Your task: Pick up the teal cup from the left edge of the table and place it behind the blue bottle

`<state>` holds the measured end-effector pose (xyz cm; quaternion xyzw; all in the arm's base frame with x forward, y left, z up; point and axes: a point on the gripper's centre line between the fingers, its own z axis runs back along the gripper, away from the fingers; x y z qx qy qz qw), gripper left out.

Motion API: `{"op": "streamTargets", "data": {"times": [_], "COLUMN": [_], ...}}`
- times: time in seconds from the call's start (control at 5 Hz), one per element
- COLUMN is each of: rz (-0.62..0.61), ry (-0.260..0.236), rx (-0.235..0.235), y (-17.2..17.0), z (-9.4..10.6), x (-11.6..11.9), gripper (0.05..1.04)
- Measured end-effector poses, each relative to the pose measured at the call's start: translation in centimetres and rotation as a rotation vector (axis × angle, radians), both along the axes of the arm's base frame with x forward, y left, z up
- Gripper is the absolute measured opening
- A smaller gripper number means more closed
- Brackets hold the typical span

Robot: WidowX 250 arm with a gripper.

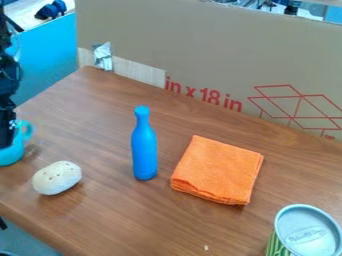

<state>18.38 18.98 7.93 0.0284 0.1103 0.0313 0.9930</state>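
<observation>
One each: cup (11, 154), speckled lump (57, 177), bottle (143, 151), cloth (219, 169), can (308, 232)

The camera looks down at a slant from above the near side of the wooden surface (127, 220), facing across it toward a cardboard panel (200, 50) that stands along the far edge. It sits close enough that the turquoise cup (11, 154) meets the left border and the can (308, 231), nearest the lens at the lower right, is seen mostly from above. The surface's far-left corner lies toward the upper left.
</observation>
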Motion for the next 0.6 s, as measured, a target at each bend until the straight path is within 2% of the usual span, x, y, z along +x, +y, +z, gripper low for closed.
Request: {"op": "streamTargets", "data": {"times": [0.2,0.4,0.6], "rz": [-0.048,-0.129,-0.160], "ry": [-0.051,-0.179,-0.238], "rx": [0.004,-0.053,-0.085], "y": [0.2,0.3,-0.2], "z": [-0.7,-1.1,-1.4], "x": [0.4,1.6,2.4], "gripper": [1.007,1.007,1.007]}}
